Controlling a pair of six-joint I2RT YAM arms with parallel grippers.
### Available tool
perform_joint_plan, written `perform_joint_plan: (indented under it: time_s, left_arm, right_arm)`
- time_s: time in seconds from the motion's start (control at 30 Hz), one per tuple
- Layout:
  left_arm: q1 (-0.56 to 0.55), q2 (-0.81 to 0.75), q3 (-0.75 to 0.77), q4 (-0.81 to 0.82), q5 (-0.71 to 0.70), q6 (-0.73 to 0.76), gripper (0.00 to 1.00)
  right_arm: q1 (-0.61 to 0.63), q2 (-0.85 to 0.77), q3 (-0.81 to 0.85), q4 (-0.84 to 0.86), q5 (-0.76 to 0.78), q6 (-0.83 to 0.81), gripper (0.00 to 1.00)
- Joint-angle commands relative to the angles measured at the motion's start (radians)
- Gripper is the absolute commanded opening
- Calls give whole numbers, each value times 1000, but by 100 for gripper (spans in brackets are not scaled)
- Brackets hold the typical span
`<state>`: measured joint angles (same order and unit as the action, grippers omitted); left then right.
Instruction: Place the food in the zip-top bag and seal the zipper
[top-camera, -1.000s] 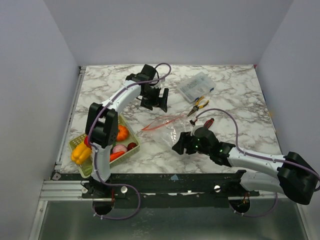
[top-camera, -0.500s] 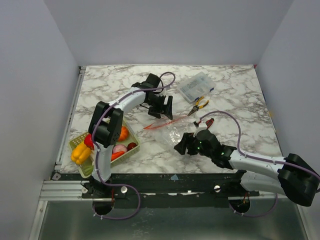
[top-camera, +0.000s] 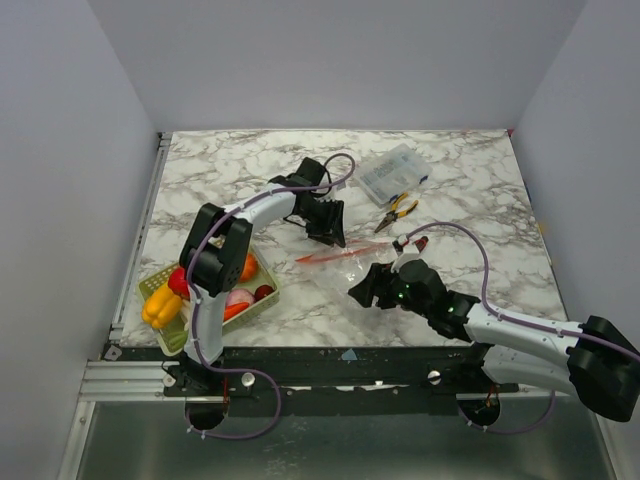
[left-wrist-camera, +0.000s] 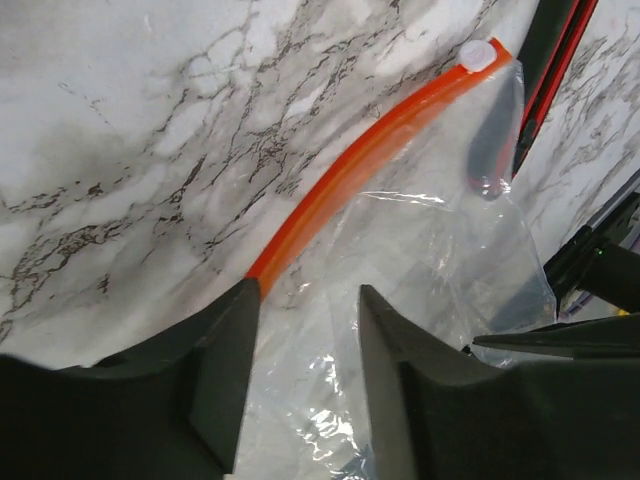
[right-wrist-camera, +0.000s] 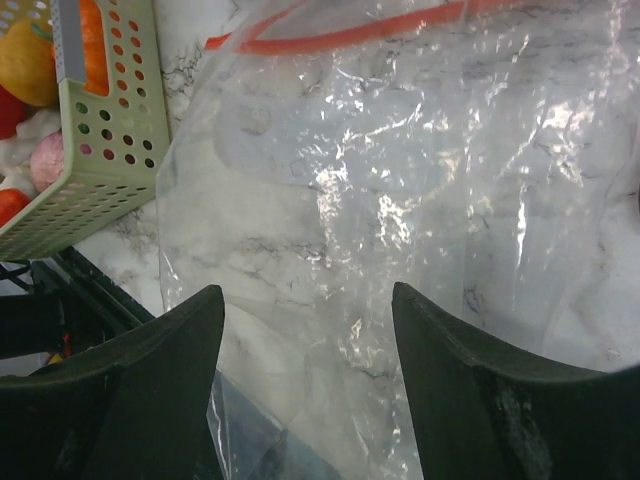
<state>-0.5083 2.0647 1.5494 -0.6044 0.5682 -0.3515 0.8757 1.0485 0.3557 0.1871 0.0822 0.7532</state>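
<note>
Barely begun, with left gripper, right gripper spread over empty clear plastic bag, orange zipper strip; glossy toy food unbagged in green mesh basket

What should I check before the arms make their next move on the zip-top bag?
1. Open left gripper over the zipper's middle: ok.
2. Open right gripper over the zip-top bag: ok.
3. Either gripper holding the bag: not ok, both are open.
4. Bag mouth open for loading: cannot tell.
5. The food waiting in the basket, none in the bag: ok.
</note>
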Motion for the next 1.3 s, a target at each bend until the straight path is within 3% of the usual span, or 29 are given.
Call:
perform_joint_plan:
  time_s: [0.0, 0.17, 0.2, 0.33, 0.47, 0.6, 0.8, 1.1, 1.27]
  left_arm:
    - [-24, -14, -65, 57, 12, -17, 38]
    - [-25, -61, -112, 90, -38, -10, 2]
    - [-25, -75, -121, 100, -56, -11, 0]
    - [-25, -192, -167, 136, -120, -24, 0]
    - [-25, -366, -223, 168, -244, -35, 0]
    - [-25, -494, -242, 151, -345, -28, 0]
    - [-28, -602, -197, 77, -454, 0, 0]
    - [-48, -661, -192, 68, -477, 34, 0]
    - [-57, -671, -210, 79, -478, 28, 0]
  right_arm:
    - [3, -4, -13, 12, 15, 19, 71]
    - [3, -4, 3, -14, 25, 10, 71]
    - [3, -5, 5, -16, 27, 9, 71]
    - [3, -3, 44, -67, 74, 52, 71]
    - [0, 0, 163, -252, 169, 127, 73]
    - [-9, -7, 338, -459, 282, 204, 83]
    - [-12, 26, 591, -619, 445, 326, 94]
    - [-12, 382, 1067, -851, 581, 490, 96]
    - [-15, 583, 1245, -957, 622, 562, 98]
